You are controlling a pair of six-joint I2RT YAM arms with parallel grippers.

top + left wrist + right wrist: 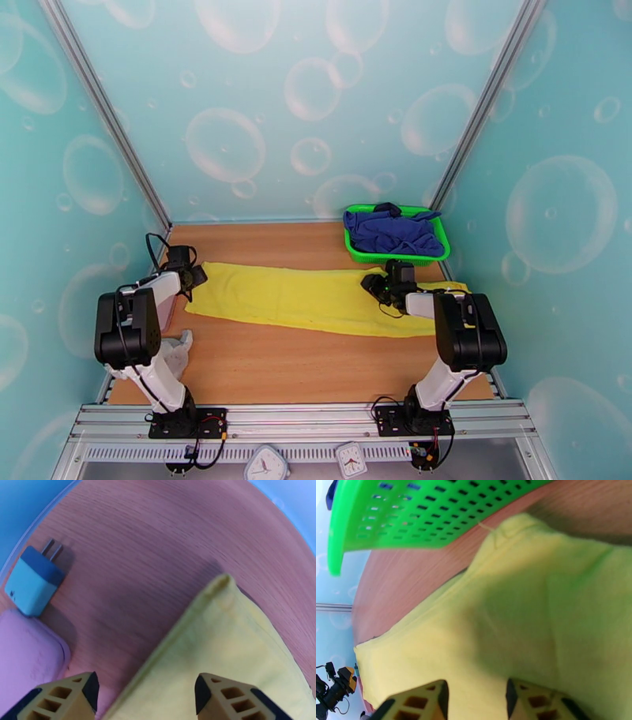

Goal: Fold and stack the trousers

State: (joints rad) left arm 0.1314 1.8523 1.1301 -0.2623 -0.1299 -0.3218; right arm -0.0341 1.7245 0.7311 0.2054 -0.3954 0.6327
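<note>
The yellow trousers (316, 298) lie flat as one long folded strip across the wooden table (300, 367). My left gripper (197, 276) hangs at their left end. In the left wrist view it (146, 695) stands open, its fingers (225, 695) straddling the trousers' (221, 649) folded edge, whose corner points away. My right gripper (370, 283) sits low over the right part of the strip. In the right wrist view its jaws (476, 701) stand apart, with the yellow fabric (521, 610) filling the gap between them.
A green basket (359, 254) holding a dark blue garment (393, 231) stands at the back right, its wall (414, 515) close above the trousers' end. A blue plug adapter (33, 580) and a pink pad (23, 649) lie left of the trousers. A grey-white cloth (178, 353) sits by the left arm.
</note>
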